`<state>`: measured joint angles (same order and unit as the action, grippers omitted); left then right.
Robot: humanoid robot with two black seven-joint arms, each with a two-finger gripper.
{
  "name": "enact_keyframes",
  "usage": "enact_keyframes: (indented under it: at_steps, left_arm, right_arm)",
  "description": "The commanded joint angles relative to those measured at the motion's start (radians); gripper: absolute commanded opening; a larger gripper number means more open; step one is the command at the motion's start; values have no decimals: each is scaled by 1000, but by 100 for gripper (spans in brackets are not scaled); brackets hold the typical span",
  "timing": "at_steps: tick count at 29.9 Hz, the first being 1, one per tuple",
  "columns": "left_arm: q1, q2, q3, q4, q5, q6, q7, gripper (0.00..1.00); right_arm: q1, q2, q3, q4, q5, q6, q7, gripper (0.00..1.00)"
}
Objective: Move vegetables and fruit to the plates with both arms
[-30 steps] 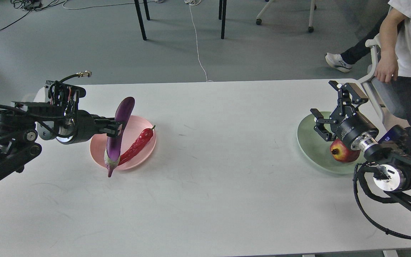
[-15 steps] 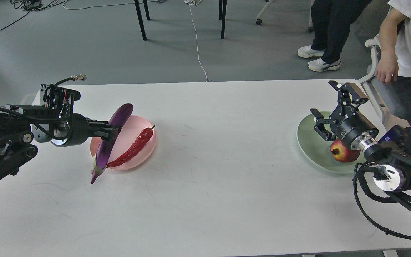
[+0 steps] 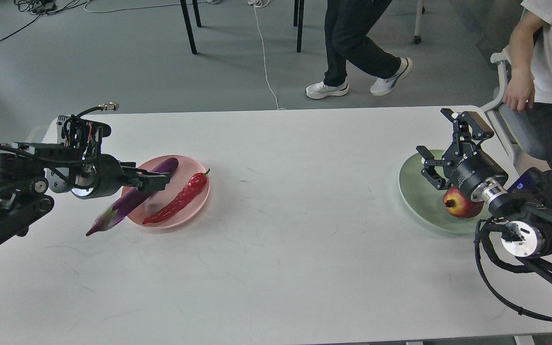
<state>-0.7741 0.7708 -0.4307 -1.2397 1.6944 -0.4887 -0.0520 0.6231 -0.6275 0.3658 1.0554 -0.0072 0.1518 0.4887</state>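
The purple eggplant (image 3: 130,201) lies slanted over the left rim of the pink plate (image 3: 194,207), its stem end on the table. The red chili pepper (image 3: 180,200) lies in that plate. My left gripper (image 3: 157,178) is over the eggplant's half away from the stem, open and no longer holding it. The dark-red pomegranate (image 3: 460,203) sits in the pale green plate (image 3: 412,184) at the right. My right gripper (image 3: 433,132) is open and empty just above and behind the pomegranate. The yellow-green fruit is out of view.
The white table (image 3: 285,239) ends at a far edge near the top. A seated person (image 3: 544,57) and a chair (image 3: 501,96) are at the right corner. Another person's legs (image 3: 352,43) pass behind the table. A white cable (image 3: 264,52) lies on the floor.
The eggplant went from my left gripper down onto the pink plate's rim and the table. The right arm has not moved. A person walked leftward behind the table.
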Motion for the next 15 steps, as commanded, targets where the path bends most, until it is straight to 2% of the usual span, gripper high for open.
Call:
enact_keyframes:
  at_steps: [1, 4, 6, 10, 13, 15]
  left_arm:
    - [-7, -8, -43, -30, -27, 0, -28, 98]
    - [4, -31, -105, -43, -145, 2, -37, 98]
    - [22, -65, -115, -43, -272, 105, -40, 98]
    - [85, -166, -122, -43, -640, 391, -51, 98]
    - [108, -261, -122, -41, -875, 530, -69, 98]
    - [125, -298, -132, -43, -953, 573, -71, 98]
  right_arm:
    - [1, -1, 8, 0, -2, 0, 0, 99]
    - [1, -3, 13, 0, 0, 0, 0, 99]
    - [3, -1, 18, 0, -2, 0, 0, 99]
    - [1, 8, 33, 1, -2, 0, 0, 99]
    - [6, 43, 47, 0, 0, -3, 0, 99]
    - [6, 52, 56, 0, 0, -15, 0, 99]
